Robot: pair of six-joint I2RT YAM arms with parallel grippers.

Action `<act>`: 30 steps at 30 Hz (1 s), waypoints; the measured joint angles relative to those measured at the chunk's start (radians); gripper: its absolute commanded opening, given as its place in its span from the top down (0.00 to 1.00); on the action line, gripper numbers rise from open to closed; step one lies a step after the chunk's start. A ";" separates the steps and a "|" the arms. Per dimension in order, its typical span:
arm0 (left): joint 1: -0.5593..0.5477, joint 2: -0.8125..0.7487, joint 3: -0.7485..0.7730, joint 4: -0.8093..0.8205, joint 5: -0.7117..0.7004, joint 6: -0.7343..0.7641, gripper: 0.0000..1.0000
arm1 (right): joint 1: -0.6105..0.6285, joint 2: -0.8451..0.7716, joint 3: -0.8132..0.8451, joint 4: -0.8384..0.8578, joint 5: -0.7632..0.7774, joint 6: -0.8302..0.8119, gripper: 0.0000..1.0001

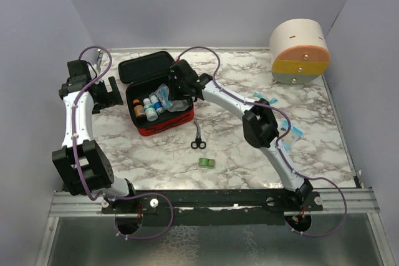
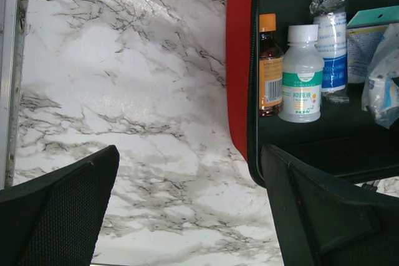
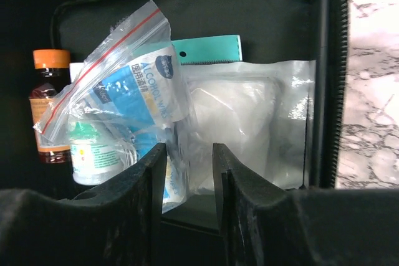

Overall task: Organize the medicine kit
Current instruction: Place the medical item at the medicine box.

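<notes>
The marble-patterned counter [image 1: 156, 160] carries a round drawer container [image 1: 299, 52] at its far right corner, cream above orange, yellow and grey bands. Scissors [image 1: 197, 137] lie near the middle with their black handles nearest. A small green box [image 1: 207, 163] lies near them, apart. Right of these lie a blue packet [image 1: 260, 97] and a second packet [image 1: 294, 133].

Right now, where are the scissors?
In the top view, the scissors lie on the table off the near right corner of the medicine kit, with a small green packet just nearer the front edge.
</notes>
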 measured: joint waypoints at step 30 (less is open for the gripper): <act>0.000 -0.031 -0.021 -0.004 0.006 0.034 0.01 | 0.071 -0.783 -0.933 -0.204 -0.014 -0.363 0.46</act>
